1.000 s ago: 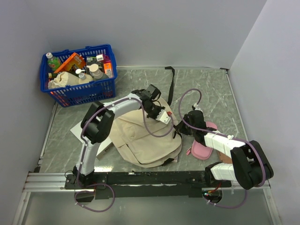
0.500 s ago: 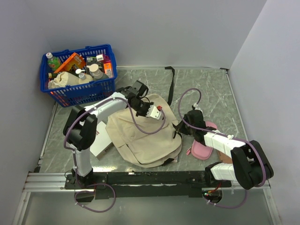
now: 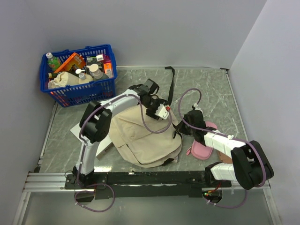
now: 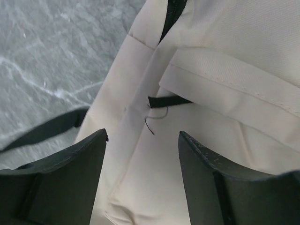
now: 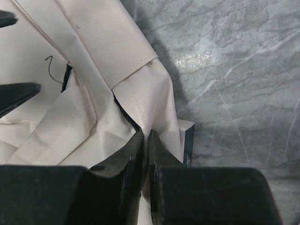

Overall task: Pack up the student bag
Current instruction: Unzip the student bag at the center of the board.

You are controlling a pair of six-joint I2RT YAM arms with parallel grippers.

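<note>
Just released: the left gripper (image 4: 141, 140) now hangs wide over the bag (image 3: 140, 140), while the right gripper (image 5: 145, 140) pinches the bag's edge.

A second ago the left jaws were shut; the arm swung toward the basket (image 3: 84, 93), came back, and now grips nothing, with only fabric below it. The mouth is therefore held from one side alone and probably needs a fresh grasp before packing, which looks barely begun. The right jaws are almost closed on a fold by the zip. The bag lies flat, nearer than the basket and to its right. Its long axis seems to run slantwise, base toward the basket and mouth at the end away from it.
</note>
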